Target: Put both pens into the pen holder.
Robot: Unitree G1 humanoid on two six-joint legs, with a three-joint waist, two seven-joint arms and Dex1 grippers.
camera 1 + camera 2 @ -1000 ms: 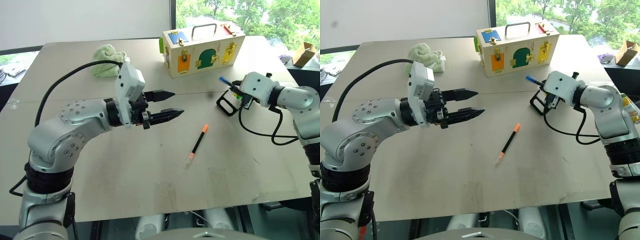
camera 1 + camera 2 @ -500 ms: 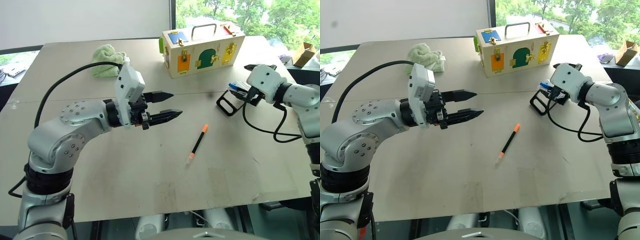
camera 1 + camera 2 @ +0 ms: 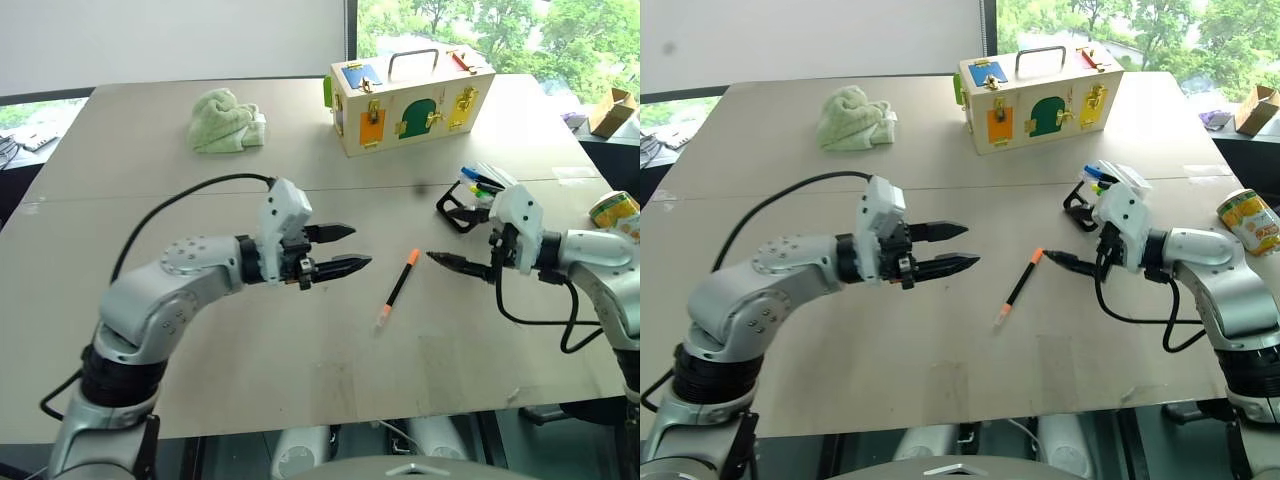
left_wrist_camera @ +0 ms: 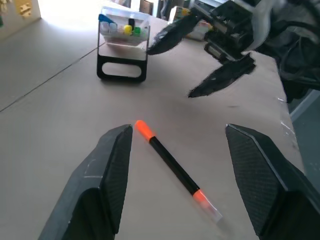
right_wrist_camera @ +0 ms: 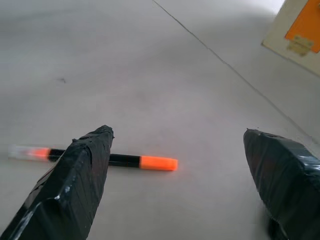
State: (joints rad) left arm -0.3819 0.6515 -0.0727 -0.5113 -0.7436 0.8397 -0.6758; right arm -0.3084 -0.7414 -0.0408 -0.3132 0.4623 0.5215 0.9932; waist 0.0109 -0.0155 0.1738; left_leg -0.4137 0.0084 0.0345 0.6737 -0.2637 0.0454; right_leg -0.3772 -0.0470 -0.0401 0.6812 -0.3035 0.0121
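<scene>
The orange-capped pen (image 3: pixel 397 288) lies flat on the table between my two grippers. My left gripper (image 3: pixel 358 247) is open and hovers just left of it, pointing at it. My right gripper (image 4: pixel 170 72) is open too and empty, low over the table just right of the orange cap. The pen holder (image 3: pixel 468 203), a clear tray on a black loop frame, stands behind the right gripper. The blue-ended pen (image 3: pixel 468 173) rests in it among other coloured markers. In the right wrist view the orange pen (image 5: pixel 110 160) lies just ahead of the fingers.
A wooden box with coloured doors (image 3: pixel 410 95) stands at the back. A green cloth (image 3: pixel 226 106) lies at the back left. A tin can (image 3: pixel 612 208) stands at the right edge, with a cardboard box (image 3: pixel 608 108) beyond the table.
My right gripper opened, left the blue-ended pen in the holder, then drew back and down toward the orange-capped pen. My left gripper sank lower over the table.
</scene>
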